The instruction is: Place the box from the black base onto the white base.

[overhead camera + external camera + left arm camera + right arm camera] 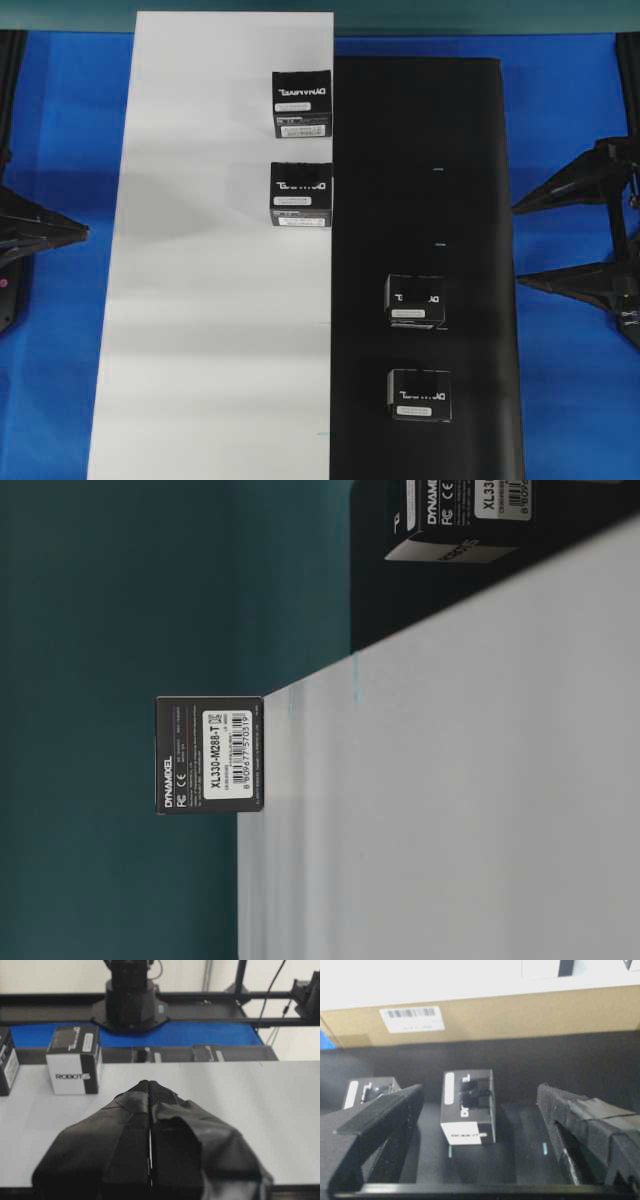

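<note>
Two black DYNAMIXEL boxes sit on the black base point(420, 180), one point(415, 300) farther and one point(419, 395) nearer. Two more boxes point(301, 104) point(301, 195) sit on the white base point(200, 320) along its inner edge. My right gripper point(518, 243) is open and empty at the black base's right edge. In the right wrist view point(479, 1091) it faces the farther box point(468, 1107), well short of it. The nearer box point(370, 1091) is partly hidden behind the left finger. My left gripper point(150, 1084) is shut and empty just off the white base's outer edge point(280, 1110).
The blue table point(570, 100) surrounds both bases. The left arm point(40, 225) sits at the far left, off the white base. In the left wrist view one box point(75, 1060) stands ahead to the left and another point(6, 1062) at the frame edge. The table-level view shows a box point(210, 755) on the white base.
</note>
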